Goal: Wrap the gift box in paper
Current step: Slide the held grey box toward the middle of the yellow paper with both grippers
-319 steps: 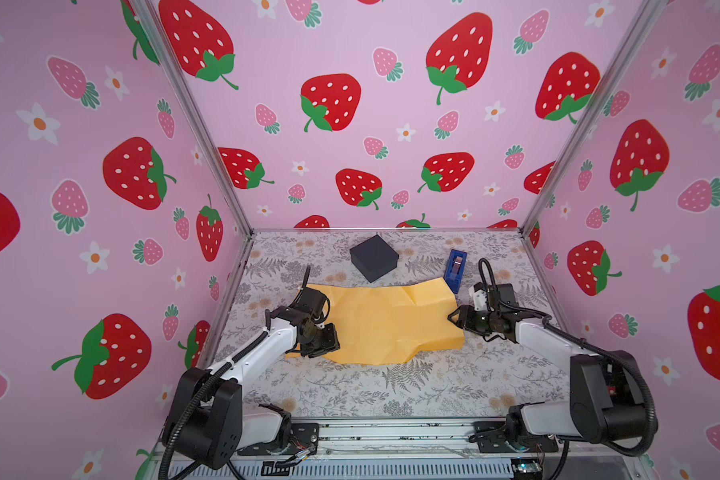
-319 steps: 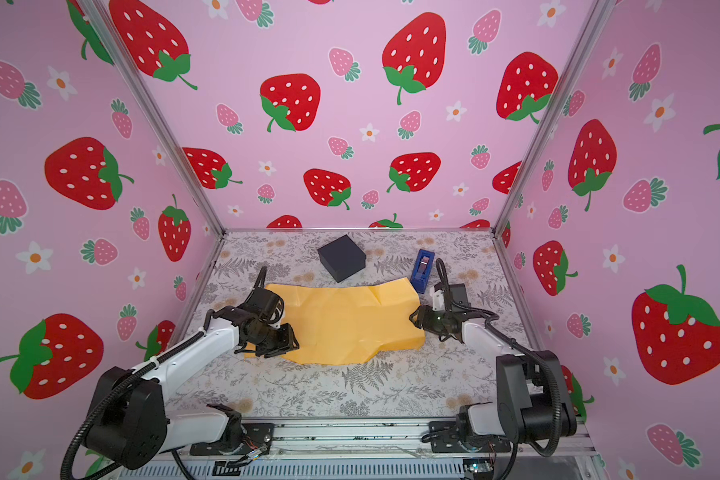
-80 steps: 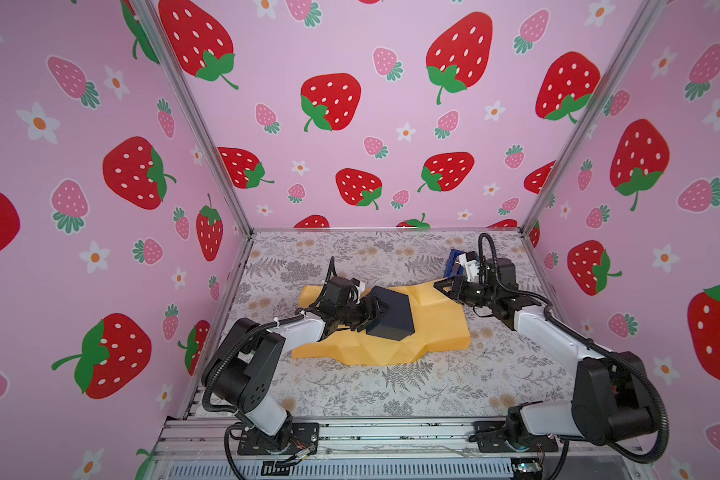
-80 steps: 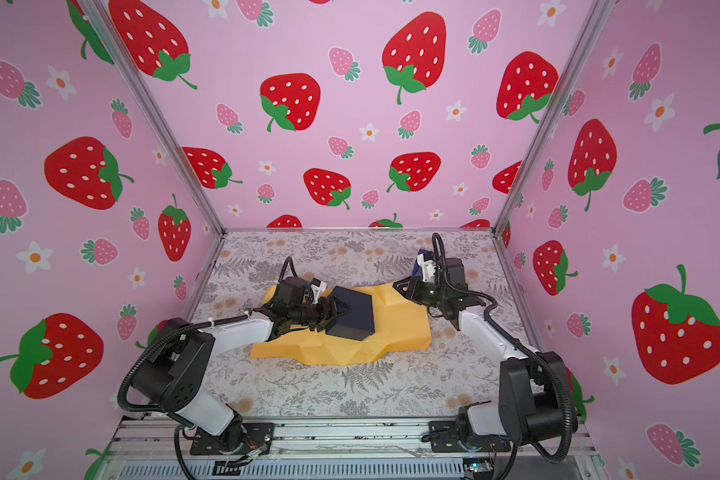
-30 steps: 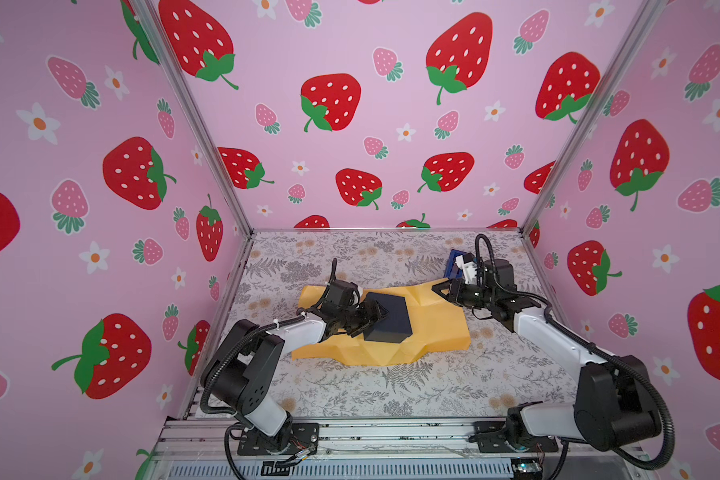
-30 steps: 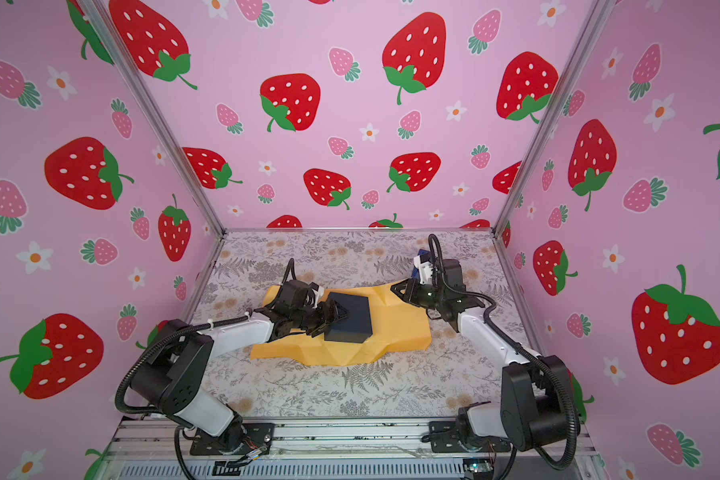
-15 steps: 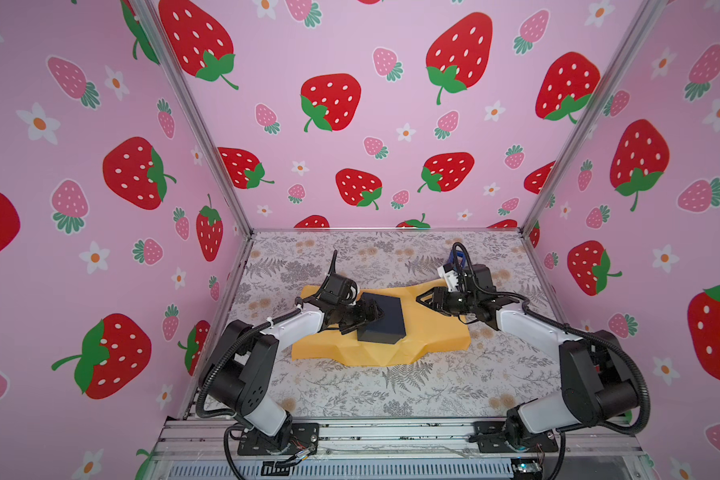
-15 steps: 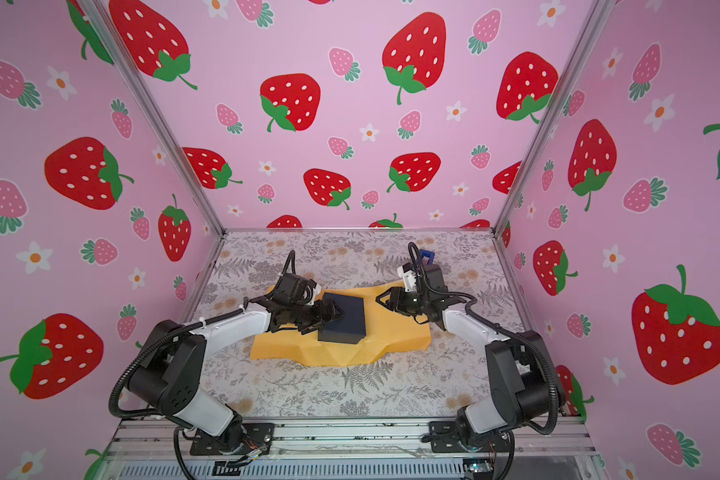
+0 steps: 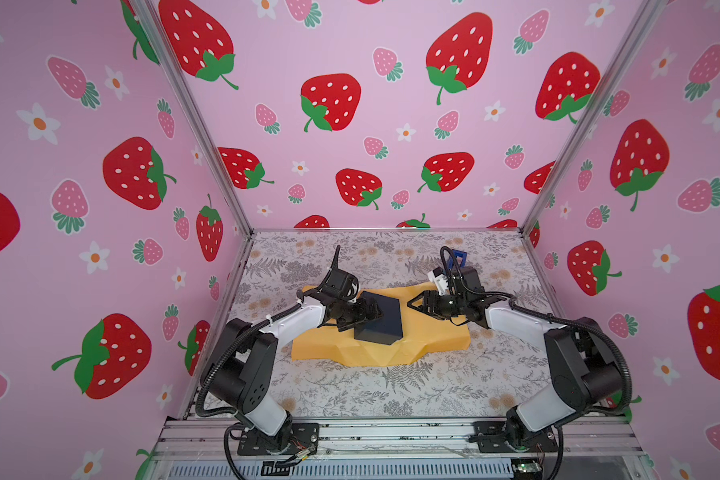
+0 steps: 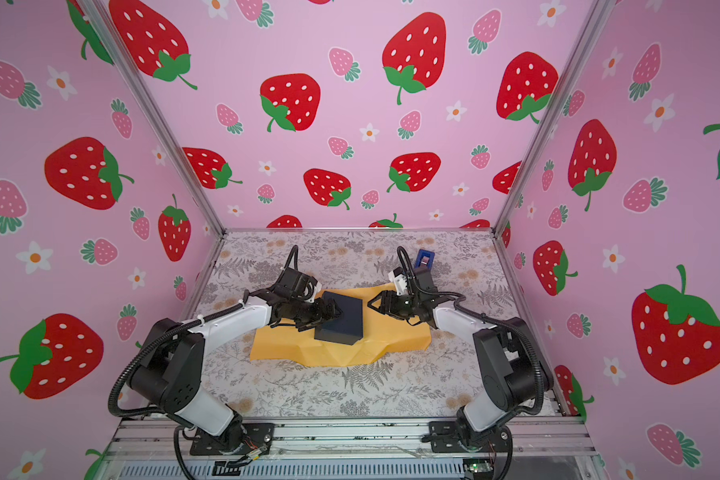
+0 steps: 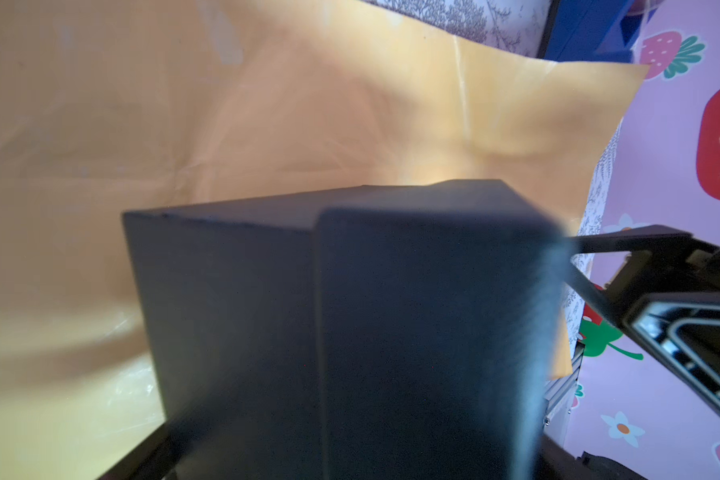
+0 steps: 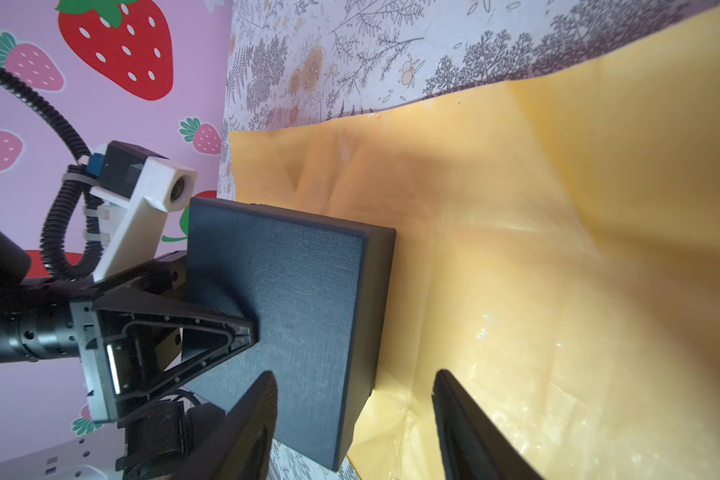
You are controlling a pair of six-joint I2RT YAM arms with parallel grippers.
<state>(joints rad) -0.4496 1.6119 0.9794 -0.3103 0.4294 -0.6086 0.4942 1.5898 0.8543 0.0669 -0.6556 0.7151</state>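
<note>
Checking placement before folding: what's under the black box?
The paper lies under the gift box, spreading out past it. The patch directly beneath is hidden by the box itself, so whether it sits flat cannot be seen.

- The back wall (image 9: 371, 104), left wall (image 9: 59, 232) and right wall (image 9: 674, 232) are pink, printed with large red strawberries, small pink ones and white flowers.
- Silver metal corner posts (image 9: 194, 120) run where the walls meet.
- The surface (image 9: 391, 386) bears a grey fern-and-blossom print.
- A ribbed aluminium rail (image 9: 391, 436) edges its near side.
- Light is soft and even.
</note>
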